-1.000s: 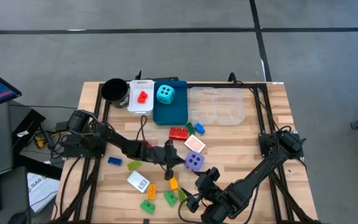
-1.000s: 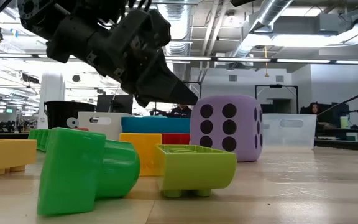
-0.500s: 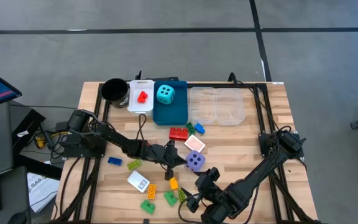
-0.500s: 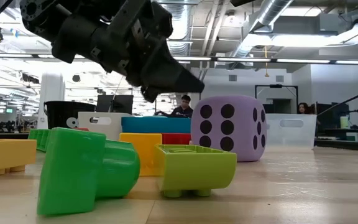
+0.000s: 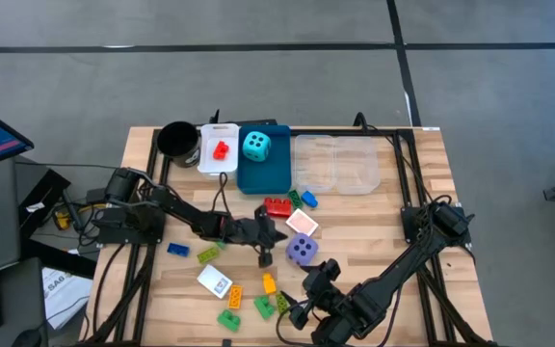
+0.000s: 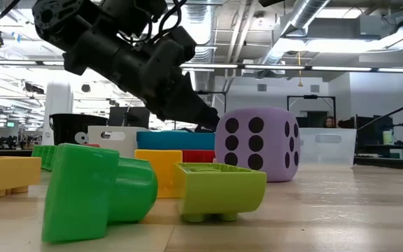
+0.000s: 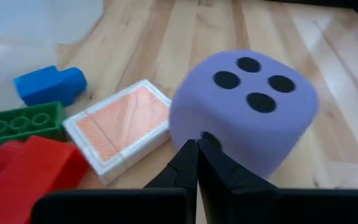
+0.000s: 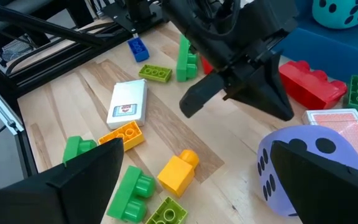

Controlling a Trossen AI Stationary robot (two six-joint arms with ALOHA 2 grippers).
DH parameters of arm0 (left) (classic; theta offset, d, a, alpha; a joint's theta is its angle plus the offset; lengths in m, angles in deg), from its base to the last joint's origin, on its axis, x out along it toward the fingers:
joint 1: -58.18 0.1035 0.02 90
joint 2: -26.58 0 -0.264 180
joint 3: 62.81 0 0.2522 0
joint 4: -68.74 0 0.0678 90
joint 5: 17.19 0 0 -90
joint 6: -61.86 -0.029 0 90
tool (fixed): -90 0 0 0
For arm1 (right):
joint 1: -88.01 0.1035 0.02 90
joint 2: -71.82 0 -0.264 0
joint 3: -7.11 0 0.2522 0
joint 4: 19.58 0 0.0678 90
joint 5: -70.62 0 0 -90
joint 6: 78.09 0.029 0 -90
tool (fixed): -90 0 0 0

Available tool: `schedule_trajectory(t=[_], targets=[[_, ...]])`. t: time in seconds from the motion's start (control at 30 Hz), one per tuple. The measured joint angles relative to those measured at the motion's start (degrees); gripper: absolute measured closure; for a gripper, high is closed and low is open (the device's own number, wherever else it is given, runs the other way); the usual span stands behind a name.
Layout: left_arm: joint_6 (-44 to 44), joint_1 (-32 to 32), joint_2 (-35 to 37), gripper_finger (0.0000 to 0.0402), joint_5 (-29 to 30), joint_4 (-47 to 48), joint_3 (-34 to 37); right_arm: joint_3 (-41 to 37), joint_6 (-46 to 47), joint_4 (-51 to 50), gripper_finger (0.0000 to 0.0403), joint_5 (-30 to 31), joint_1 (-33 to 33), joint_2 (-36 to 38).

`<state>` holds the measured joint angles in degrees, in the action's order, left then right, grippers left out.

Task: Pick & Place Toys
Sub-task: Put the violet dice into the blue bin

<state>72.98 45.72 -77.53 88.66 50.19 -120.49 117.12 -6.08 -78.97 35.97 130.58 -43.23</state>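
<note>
Purple die [image 7: 244, 115] just clear of closed, empty left gripper [image 7: 197, 163]; right gripper [image 5: 302, 310] open, parked near the table's front edge.

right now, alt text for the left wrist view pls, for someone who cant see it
The left tool, shut, points at the near face of a purple foam die on the wooden table. Beside the die lies an orange-backed card deck, with a red brick, a green brick and a blue brick beyond it.

Purple die [image 5: 303, 251] with black dots, cyan die [image 5: 255, 146] (also black-dotted) at twelve o'clock, orange-patterned card [image 7: 118, 126], red brick [image 5: 277, 205].
</note>
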Motion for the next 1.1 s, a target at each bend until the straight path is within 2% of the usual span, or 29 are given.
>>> schedule_trajectory(t=[0.27,0.43,0.63,0.77,0.9,1.0,1.1], targets=[[2.1,-0.9,-2.5,0.0402,-3.2,-2.4,-0.5,0.0,0.0,0.2,0.0003,0.0,0.0,0.0],[3.4,-1.1,-7.9,0.0402,-10.4,-2.4,-4.1,0.0,-0.5,0.7,0.0003,0.0,0.0,0.0],[4.6,-1.1,-8.3,0.0402,-15.4,-2.5,-6.4,0.0,-0.6,0.6,0.0003,0.0,0.3,0.0],[4.0,-1.1,-4.2,0.0402,-15.4,1.0,-6.1,0.0,-0.1,0.4,0.0003,0.0,1.0,0.0],[0.5,-0.9,3.0,0.0402,-12.3,14.1,-5.7,0.0,0.0,-3.2,0.0003,0.1,1.0,0.0],[-1.8,-0.9,9.5,0.0402,-8.5,22.9,-5.5,0.0,4.4,-12.1,0.0003,-0.2,1.5,0.0],[-2.9,-1.0,16.2,0.0401,-6.1,25.1,-2.1,0.0,13.5,-22.6,0.0003,-1.1,4.0,0.0]])
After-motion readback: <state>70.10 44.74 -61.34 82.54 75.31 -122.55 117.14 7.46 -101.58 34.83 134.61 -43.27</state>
